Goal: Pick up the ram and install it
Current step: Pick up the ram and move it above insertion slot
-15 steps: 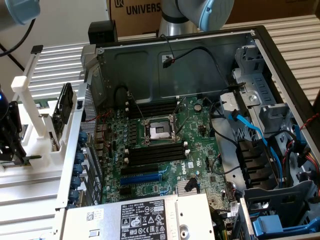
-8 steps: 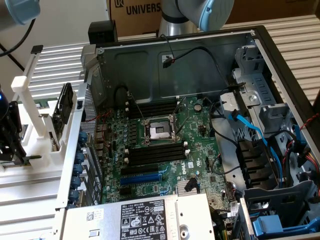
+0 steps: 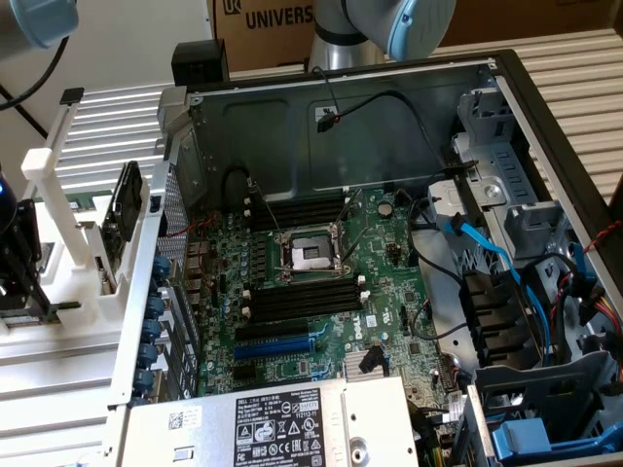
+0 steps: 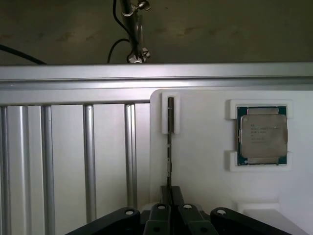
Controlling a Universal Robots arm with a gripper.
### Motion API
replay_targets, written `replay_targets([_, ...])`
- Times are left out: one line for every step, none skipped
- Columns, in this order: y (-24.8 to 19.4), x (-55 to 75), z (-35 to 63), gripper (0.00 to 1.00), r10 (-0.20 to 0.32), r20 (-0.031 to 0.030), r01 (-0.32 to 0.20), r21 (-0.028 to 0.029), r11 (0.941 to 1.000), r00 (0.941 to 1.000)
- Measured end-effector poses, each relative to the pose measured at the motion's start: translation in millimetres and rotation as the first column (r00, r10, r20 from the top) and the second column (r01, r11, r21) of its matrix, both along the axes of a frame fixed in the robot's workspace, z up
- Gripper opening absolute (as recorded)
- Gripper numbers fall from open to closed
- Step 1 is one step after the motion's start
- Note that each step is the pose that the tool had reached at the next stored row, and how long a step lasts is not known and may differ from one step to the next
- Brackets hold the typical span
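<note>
The ram [image 4: 169,142] stands on edge in the wrist view, a thin dark stick with its far end seated in a notch of the white holder [image 4: 205,166]. My gripper [image 4: 170,192] is low over the near end, its dark fingers [image 4: 177,196] pressed against both sides of the stick. In the exterior view my gripper [image 3: 19,268] is at the far left edge, over the white fixture [image 3: 58,292] beside the open computer case. The black memory slots [image 3: 302,297] with white end clips lie on the motherboard, below the processor socket [image 3: 305,255].
A square silver processor chip [image 4: 261,135] rests in its own pocket of the white holder. A dark flat part [image 3: 127,209] leans in the fixture. The case's metal wall [image 3: 146,292] stands between fixture and motherboard. Blue and black cables [image 3: 487,253] crowd the exterior view's right.
</note>
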State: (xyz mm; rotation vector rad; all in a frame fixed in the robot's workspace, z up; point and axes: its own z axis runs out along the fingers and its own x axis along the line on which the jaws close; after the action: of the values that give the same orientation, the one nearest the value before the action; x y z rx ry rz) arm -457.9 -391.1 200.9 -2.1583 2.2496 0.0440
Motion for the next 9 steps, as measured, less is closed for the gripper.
replay_targets([0.0, 0.0, 2.0, 0.12, 0.000, 0.0002, 0.000, 0.0001, 1.0000, 1.0000])
replay_targets([0.0, 0.0, 2.8, 0.12, 0.000, 0.0001, 0.000, 0.0000, 1.0000, 1.0000])
replay_targets([-0.1, -0.1, 3.5, 0.12, 0.000, 0.0002, 0.000, 0.0000, 1.0000, 1.0000])
replay_targets([-0.1, -0.3, 4.3, 0.12, 0.000, 0.0004, 0.000, 0.0000, 1.0000, 1.0000])
replay_targets([-0.1, -0.5, 5.5, 0.12, 0.000, 0.0005, 0.000, 0.0000, 1.0000, 1.0000])
replay_targets([0.0, -0.7, 6.7, 0.12, 0.000, 0.0007, 0.000, 0.0001, 1.0000, 1.0000])
replay_targets([0.0, -1.1, 9.9, 0.12, 0.000, 0.0009, 0.000, 0.0000, 1.0000, 1.0000])
replay_targets([0.0, -1.5, 13.3, 0.12, 0.000, 0.0011, 0.000, 0.0001, 1.0000, 1.0000])
replay_targets([0.0, -2.0, 17.7, 0.12, 0.000, 0.0011, 0.000, 0.0001, 1.0000, 1.0000])
